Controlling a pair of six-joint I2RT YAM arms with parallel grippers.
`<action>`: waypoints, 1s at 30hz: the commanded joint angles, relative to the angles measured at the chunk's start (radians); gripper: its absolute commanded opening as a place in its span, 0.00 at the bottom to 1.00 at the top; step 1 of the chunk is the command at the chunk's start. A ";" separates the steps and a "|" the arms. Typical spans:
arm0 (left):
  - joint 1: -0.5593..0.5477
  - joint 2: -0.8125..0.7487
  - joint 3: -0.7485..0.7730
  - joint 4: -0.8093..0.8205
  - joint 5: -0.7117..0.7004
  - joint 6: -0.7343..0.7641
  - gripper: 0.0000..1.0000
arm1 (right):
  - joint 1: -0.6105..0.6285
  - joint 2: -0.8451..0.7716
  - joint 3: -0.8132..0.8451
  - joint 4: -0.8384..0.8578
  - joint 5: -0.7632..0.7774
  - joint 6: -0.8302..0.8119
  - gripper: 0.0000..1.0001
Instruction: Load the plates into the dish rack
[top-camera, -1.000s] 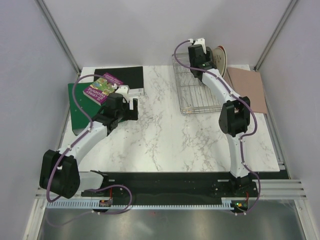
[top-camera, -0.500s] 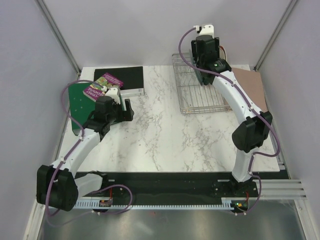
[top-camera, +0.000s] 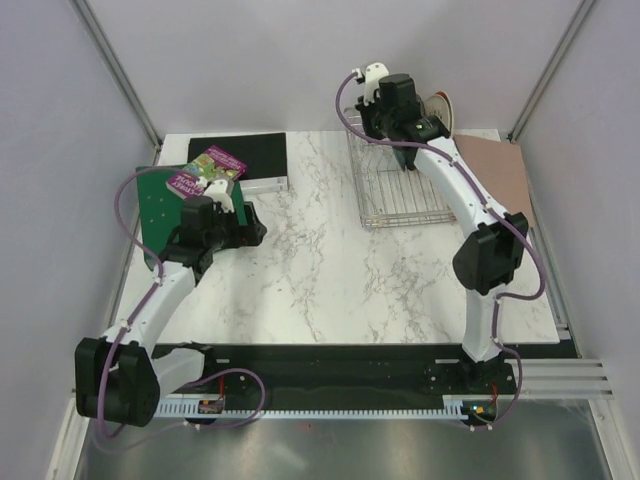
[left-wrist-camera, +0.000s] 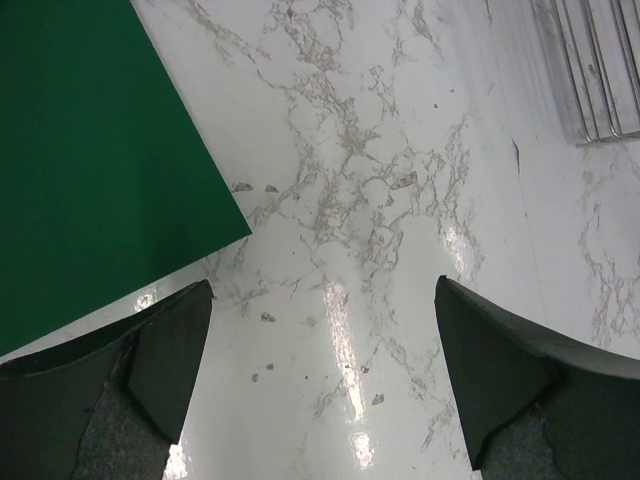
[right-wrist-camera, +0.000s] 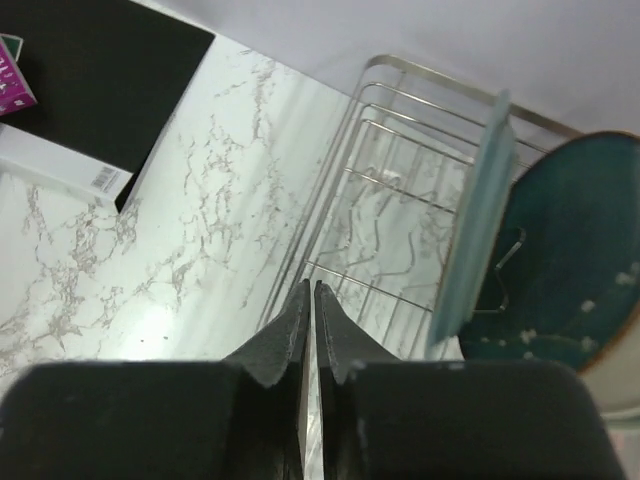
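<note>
Rt gripper (right-wrist-camera: 311, 290), fingers pressed together, prob. empty, over dish rack (top-camera: 400, 195); grey-green plate (right-wrist-camera: 475, 220) slotted. Next: spread fingers for teal plate (right-wrist-camera: 560, 250), frame right. Lt gripper (left-wrist-camera: 322, 290) spread.

Plates (right-wrist-camera: 470, 220) upright in dish rack (top-camera: 386, 196)

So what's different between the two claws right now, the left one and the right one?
The left gripper is wide open, fingers far apart; the right gripper is shut, fingers pressed together. The left one points down at the marble table beside the green binder; the right one reaches over the dish rack at the far side. Both have the same dark fingers and hold nothing.
</note>
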 joint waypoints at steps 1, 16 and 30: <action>0.051 -0.049 -0.032 0.023 0.060 -0.034 1.00 | 0.001 0.122 0.116 -0.019 -0.112 0.008 0.07; 0.139 -0.041 -0.041 0.004 0.085 -0.054 1.00 | -0.114 0.312 0.244 0.027 0.012 0.145 0.00; 0.139 -0.050 -0.030 0.015 0.134 -0.079 1.00 | -0.088 0.200 0.224 0.027 -0.196 0.062 0.46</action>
